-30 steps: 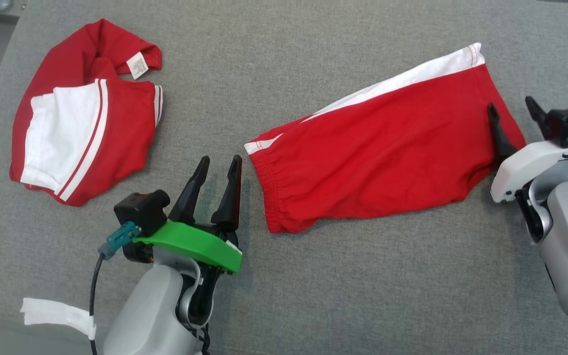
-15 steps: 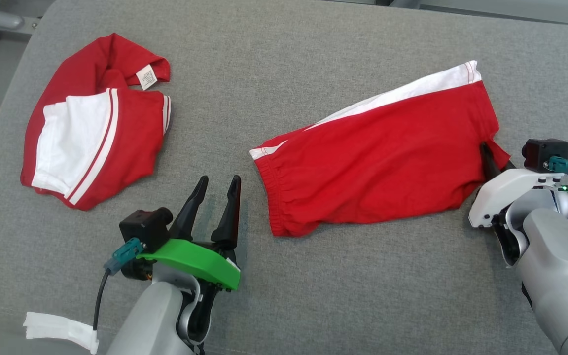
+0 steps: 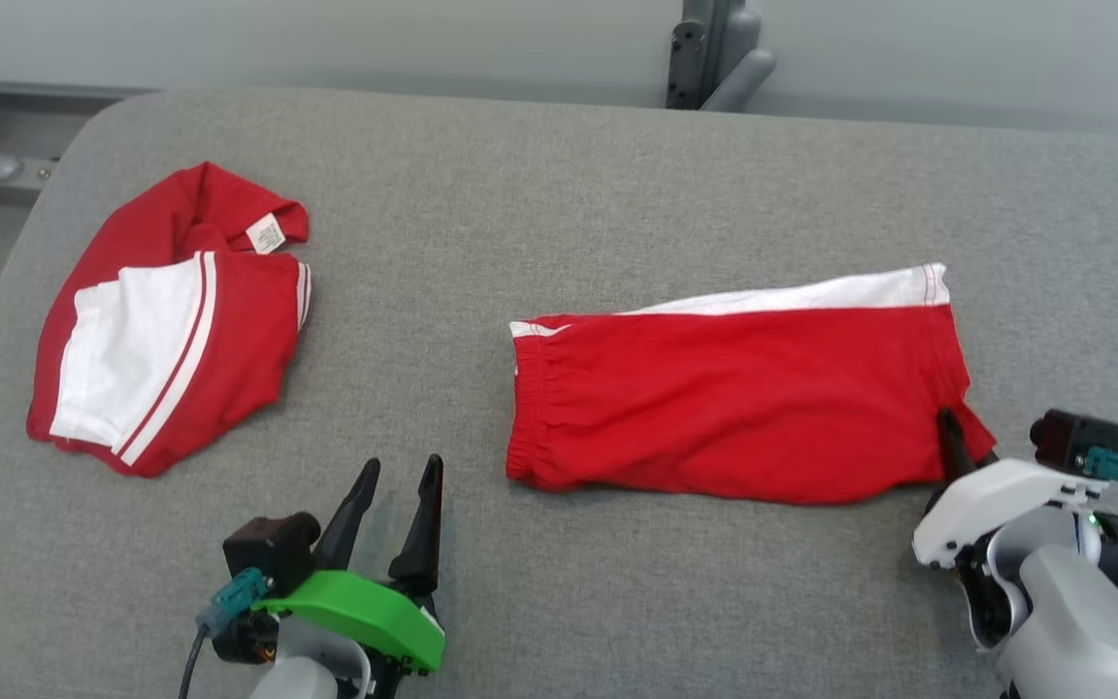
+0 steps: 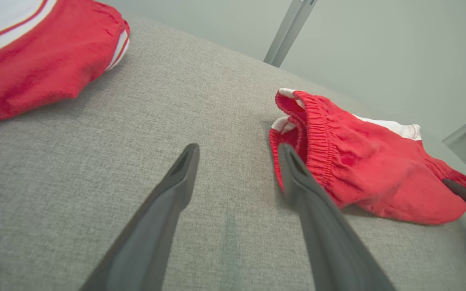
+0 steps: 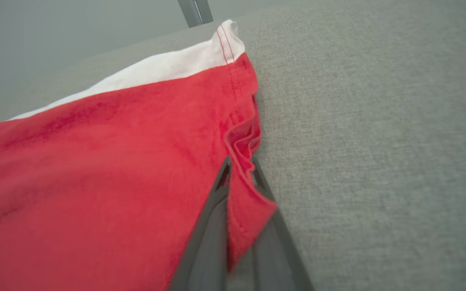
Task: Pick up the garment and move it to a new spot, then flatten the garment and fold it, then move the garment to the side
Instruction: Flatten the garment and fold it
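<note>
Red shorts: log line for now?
right gripper shut on red shorts hem | left gripper open, empty | second garment at left

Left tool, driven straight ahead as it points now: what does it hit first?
Likely the left tool meets bare grey table first, just beside the red shorts; its right finger might brush their waistband, depth unclear.

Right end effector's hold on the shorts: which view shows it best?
Right wrist view: the right end effector pinches the hem fold of the shorts, close up. Head view shows one finger at that corner; left wrist view, a fingertip at the edge.
</note>
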{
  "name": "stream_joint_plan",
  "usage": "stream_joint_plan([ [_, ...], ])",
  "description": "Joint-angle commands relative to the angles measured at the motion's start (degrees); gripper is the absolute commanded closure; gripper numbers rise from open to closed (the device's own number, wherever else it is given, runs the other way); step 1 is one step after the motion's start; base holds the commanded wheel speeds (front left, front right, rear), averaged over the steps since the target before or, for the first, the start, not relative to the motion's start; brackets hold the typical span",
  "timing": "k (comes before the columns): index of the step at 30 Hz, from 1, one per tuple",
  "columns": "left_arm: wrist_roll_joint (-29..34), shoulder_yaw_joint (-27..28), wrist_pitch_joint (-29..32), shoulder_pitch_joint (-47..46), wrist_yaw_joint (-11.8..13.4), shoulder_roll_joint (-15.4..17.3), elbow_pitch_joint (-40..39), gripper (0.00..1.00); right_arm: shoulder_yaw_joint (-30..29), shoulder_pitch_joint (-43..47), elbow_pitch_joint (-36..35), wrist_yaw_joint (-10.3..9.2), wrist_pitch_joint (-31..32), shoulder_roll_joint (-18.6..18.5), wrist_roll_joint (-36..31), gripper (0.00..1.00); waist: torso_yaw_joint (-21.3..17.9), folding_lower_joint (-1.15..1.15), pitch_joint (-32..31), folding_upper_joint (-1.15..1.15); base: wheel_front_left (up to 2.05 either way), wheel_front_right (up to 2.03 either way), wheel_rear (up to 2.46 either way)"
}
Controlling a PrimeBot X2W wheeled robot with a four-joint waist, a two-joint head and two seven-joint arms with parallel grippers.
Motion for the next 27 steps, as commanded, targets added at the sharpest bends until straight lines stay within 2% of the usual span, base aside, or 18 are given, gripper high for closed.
stream_joint_plan([
  [1, 0.3, 0.2, 0.0, 1.0, 0.1, 0.4, 0.1, 0.0, -0.2, 1.5, -0.4, -0.1, -0.1, 0.1, 0.0, 1.0, -3.2, 0.0, -3.7, 0.0, 0.0, 0.0, 0.0],
  [9, 0.2, 1.5, 0.0, 6.0, 0.1, 0.7, -0.4, 0.0, -3.6, 9.2, -3.4, -0.09, -0.1, 1.1, -1.2, 1.0, -5.1, 0.0, -7.0, 0.0, 0.0, 0.0, 0.0],
  [14, 0.5, 1.7, 0.0, 7.3, 0.1, 0.9, -0.6, 0.0, -5.9, 9.3, -4.9, -0.09, -0.1, 1.2, -2.6, 1.0, -5.0, 0.0, -7.2, 0.0, 0.0, 0.0, 0.0],
  [18, 0.6, 1.5, 0.0, 7.4, 0.1, 1.2, -0.6, 0.0, -6.1, 8.1, -8.9, -0.08, -0.1, 2.3, -4.1, 1.0, -4.5, 0.0, -7.2, 0.0, 0.0, 0.0, 0.0],
  [21, 0.6, 1.8, 0.0, 7.7, 0.1, 1.2, -0.5, 0.0, -3.4, 7.4, -13.6, -0.06, -0.1, 3.3, -5.1, 1.0, -4.3, 0.0, -7.2, 0.0, 0.0, 0.0, 0.0],
  [27, 0.6, 1.5, 0.0, 7.6, 0.1, 0.6, -0.3, 0.0, 8.4, 5.6, -20.9, -0.06, -0.1, 5.3, -5.0, 1.0, -3.3, 0.0, -7.2, 0.0, 0.0, 0.0, 0.0],
])
